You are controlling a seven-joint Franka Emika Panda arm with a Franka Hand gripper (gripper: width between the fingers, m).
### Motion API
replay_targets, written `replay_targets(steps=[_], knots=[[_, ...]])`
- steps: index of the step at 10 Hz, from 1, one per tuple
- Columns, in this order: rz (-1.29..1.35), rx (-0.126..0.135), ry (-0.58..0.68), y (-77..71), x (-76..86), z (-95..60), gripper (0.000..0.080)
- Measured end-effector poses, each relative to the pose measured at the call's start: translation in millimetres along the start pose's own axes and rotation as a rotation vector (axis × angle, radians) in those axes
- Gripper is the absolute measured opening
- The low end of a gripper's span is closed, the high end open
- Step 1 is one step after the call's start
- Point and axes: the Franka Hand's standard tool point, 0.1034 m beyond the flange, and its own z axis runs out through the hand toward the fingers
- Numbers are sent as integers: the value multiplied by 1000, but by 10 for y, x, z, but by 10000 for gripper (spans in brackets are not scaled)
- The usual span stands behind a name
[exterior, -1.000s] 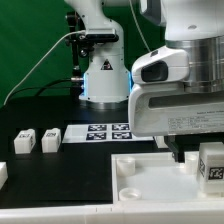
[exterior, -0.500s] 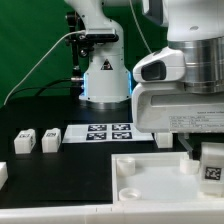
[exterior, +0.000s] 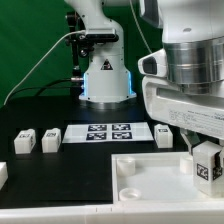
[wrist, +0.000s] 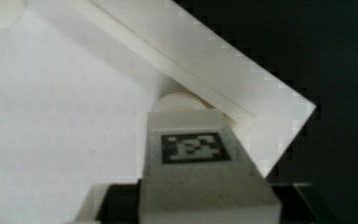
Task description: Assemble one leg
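Observation:
My gripper (exterior: 205,158) is shut on a leg (exterior: 208,165), a small white block with a black-and-white tag. It holds the leg at the exterior view's right, over the right part of the large white tray-like piece (exterior: 155,178). In the wrist view the leg (wrist: 197,148) sits between my dark fingers (wrist: 126,197), and its far end touches or nearly touches a corner of the white tray-like piece (wrist: 69,100). Two more legs (exterior: 25,140) (exterior: 51,140) lie on the black table at the exterior view's left.
The marker board (exterior: 108,131) lies behind the tray-like piece, with a small white block (exterior: 165,133) just to its right. Another white block (exterior: 2,172) shows at the left edge. The robot base (exterior: 103,75) stands at the back, with cables to its left.
My hand has turned. The held leg has just come into my grip, low over the tray-like piece's right side.

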Motion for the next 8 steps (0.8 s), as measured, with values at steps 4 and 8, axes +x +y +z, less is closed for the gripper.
replay_targets(steps=[4,8], knots=[[557,73,-18,-20,-133,39,297],[191,52,-9,9,-131,55,623]])
